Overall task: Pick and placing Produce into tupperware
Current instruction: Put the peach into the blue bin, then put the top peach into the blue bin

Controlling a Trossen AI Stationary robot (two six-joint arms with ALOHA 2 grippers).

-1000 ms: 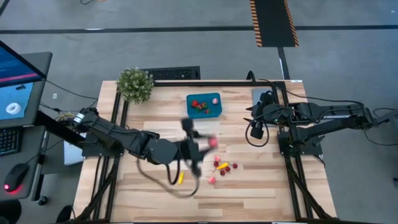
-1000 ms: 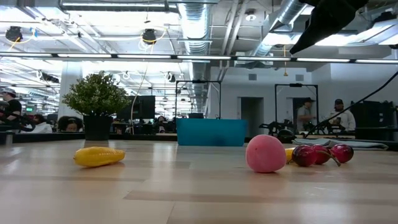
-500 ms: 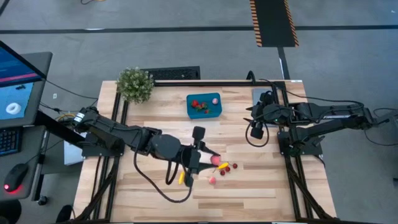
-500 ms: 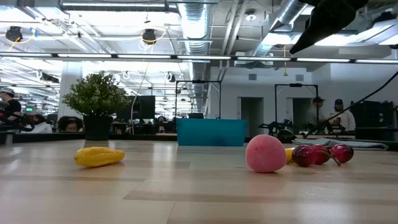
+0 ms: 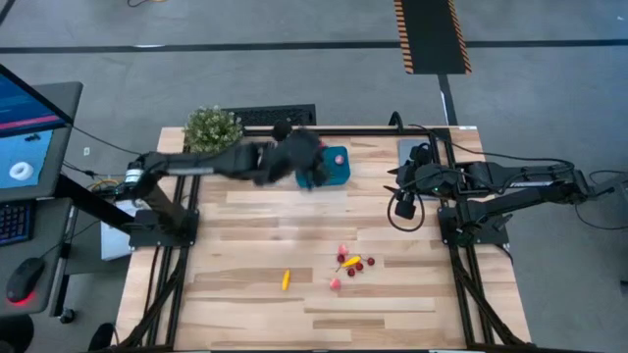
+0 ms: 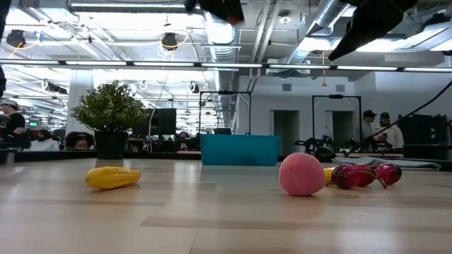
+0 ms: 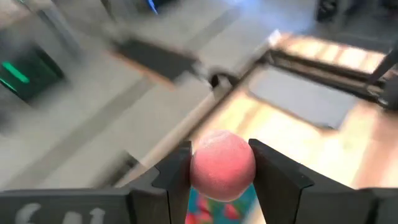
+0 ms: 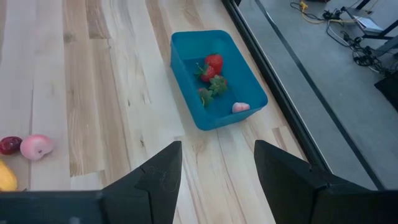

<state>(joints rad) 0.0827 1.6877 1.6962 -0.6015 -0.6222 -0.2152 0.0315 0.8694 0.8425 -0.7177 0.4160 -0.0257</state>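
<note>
- The left gripper [image 7: 222, 171] is up in the air over the teal tupperware [image 5: 339, 167] at the back of the table. Its two dark fingers [image 7: 176, 177] squeeze a round pink fruit [image 7: 222, 165] between them (the grip shows best in the left wrist view).
- In the tupperware [image 8: 214, 78] lie a red strawberry [image 8: 213, 63], some green leafy bits [image 8: 212, 88] and a small pink piece [image 8: 240, 107].
- More produce sits on the wooden table [image 5: 245, 294], nearer the front and well apart from the tupperware: a pink piece [image 5: 335, 284], dark red cherries [image 5: 355, 270] and a yellow piece [image 5: 352, 262] close together.
- A long yellow piece [image 5: 286, 280] lies alone, a bit to the left of that bunch.
- In the low view a big pink ball [image 6: 301, 174] sits just beside the cherries [image 6: 361, 175].
- The right gripper [image 8: 214, 171] waits by the right edge of the table, its fingers spread apart with nothing in them.
- A green potted plant [image 5: 212, 131] stands at the back left corner.
</note>
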